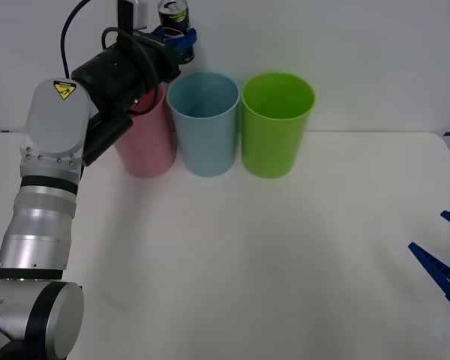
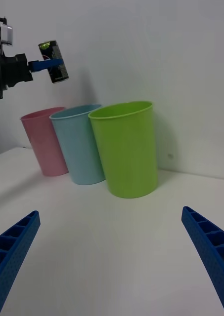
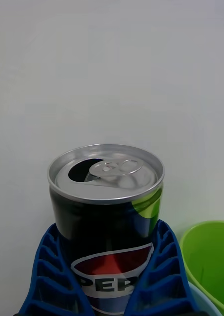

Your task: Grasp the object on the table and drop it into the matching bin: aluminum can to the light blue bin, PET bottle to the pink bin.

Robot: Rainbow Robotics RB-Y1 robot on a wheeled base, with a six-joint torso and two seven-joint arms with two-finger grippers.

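Observation:
The aluminum can (image 1: 174, 14), dark with a silver pull-tab top, hangs upright in the air, and my left gripper (image 1: 177, 35) is shut on its body. It sits high above the bins, roughly over the near-left rim of the light blue bin (image 1: 204, 124), beside the pink bin (image 1: 146, 146). The left wrist view shows the can (image 3: 107, 207) up close between the blue fingers (image 3: 47, 276). From the right wrist view, the can (image 2: 53, 54) floats well above the pink bin (image 2: 42, 140) and the light blue bin (image 2: 77, 143). My right gripper (image 1: 444, 259) waits open, well above the table's right side.
A lime green bin (image 1: 276, 124) stands right of the light blue one, the three in a row at the back of the white table (image 1: 285, 262). A white wall rises behind them. My left arm reaches across above the pink bin.

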